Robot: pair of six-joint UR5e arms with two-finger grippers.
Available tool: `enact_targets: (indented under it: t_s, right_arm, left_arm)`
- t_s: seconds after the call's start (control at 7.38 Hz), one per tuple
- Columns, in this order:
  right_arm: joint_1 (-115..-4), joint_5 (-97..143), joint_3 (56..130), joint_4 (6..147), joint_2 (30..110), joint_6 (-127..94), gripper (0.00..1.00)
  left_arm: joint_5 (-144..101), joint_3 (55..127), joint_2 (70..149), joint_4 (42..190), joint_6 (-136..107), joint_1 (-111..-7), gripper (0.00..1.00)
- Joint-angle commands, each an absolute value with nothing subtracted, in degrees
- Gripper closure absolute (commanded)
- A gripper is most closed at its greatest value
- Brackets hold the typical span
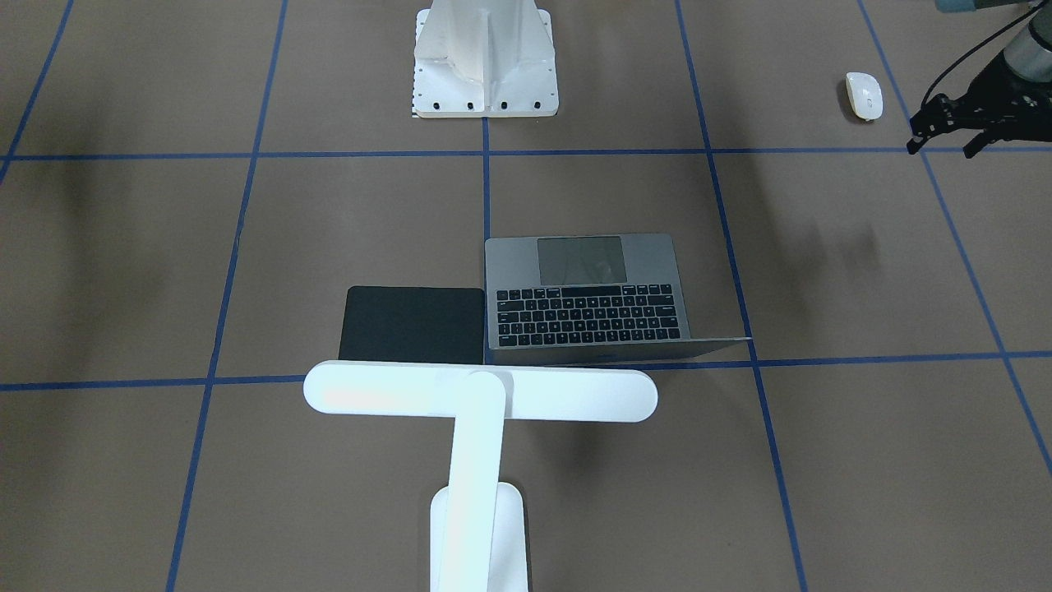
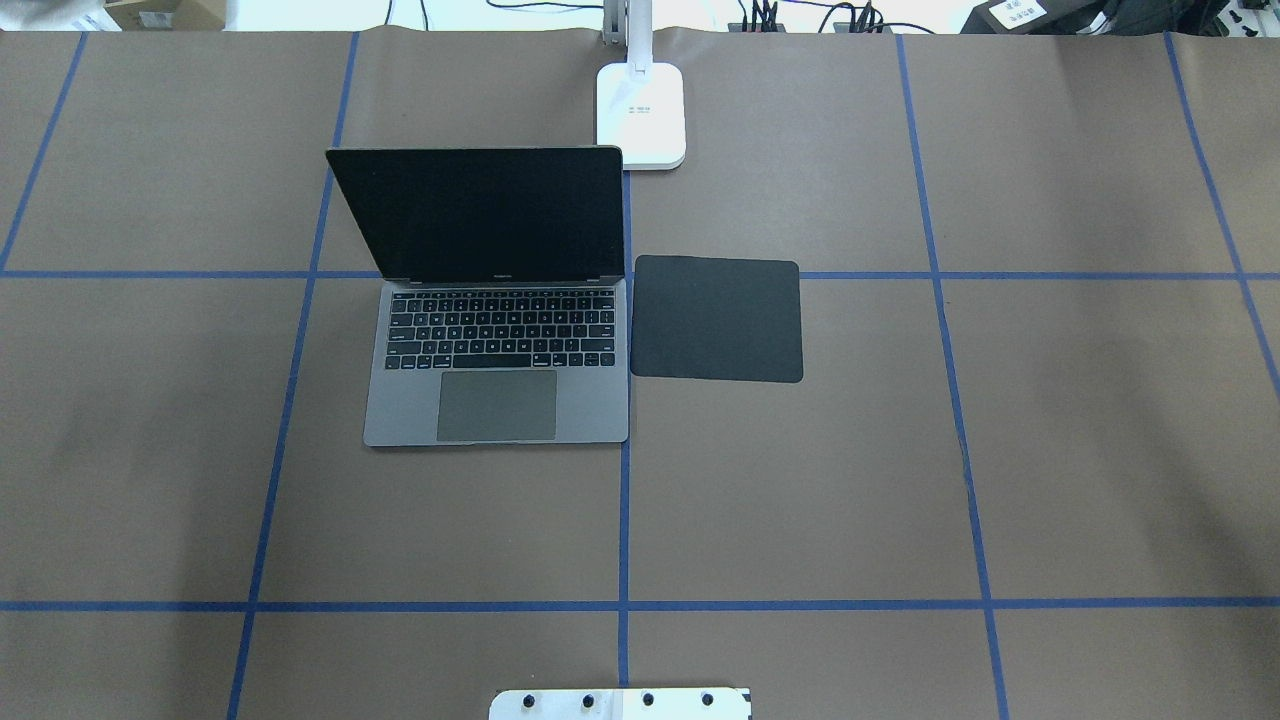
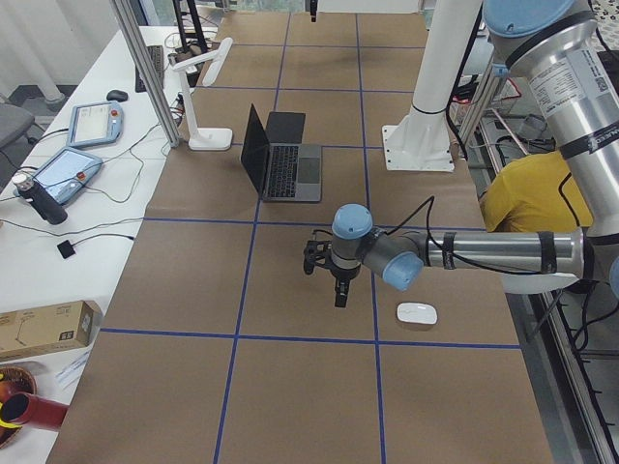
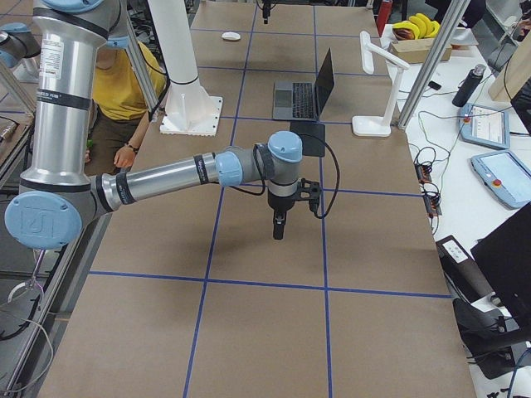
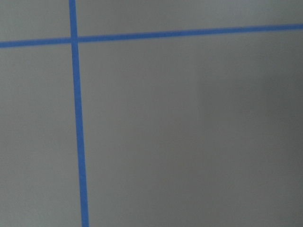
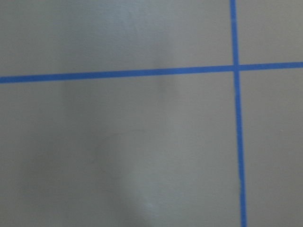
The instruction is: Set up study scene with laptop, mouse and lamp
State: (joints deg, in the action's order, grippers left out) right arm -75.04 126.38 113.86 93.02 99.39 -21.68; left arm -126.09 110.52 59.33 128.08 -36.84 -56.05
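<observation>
Standing open, the space-grey laptop [image 2: 497, 400] shows black keys.

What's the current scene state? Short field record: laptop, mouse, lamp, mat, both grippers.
laptop: open, screen dark, right beside the mat
mat: black, flat, nothing on it
lamp: upright, on the side of the mat away from the robot
mouse: on the table at the robot's left, far from the mat
left gripper: close to the mouse, not touching, open, empty
right gripper: over bare table, open
</observation>
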Motion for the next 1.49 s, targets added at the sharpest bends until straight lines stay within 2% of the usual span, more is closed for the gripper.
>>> enact_targets:
  t_s: [0.0, 0.68, 1.36]
  right_arm:
    - [-75.3, 126.5, 113.6, 93.0, 99.8, -21.2, 0.0]
    - [-75.6, 126.5, 113.8, 92.9, 100.3, -21.1, 0.0]
    - [-75.6, 126.4, 113.8, 92.9, 100.2, -21.1, 0.0]
  left_arm:
    - [-125.2, 110.4, 51.0, 136.7, -43.4, -47.0, 0.0]
    - [-117.9, 107.2, 50.0, 145.9, -67.1, -18.8, 0.0]
    - [-117.9, 102.9, 50.0, 149.0, -65.7, -17.1, 0.01]
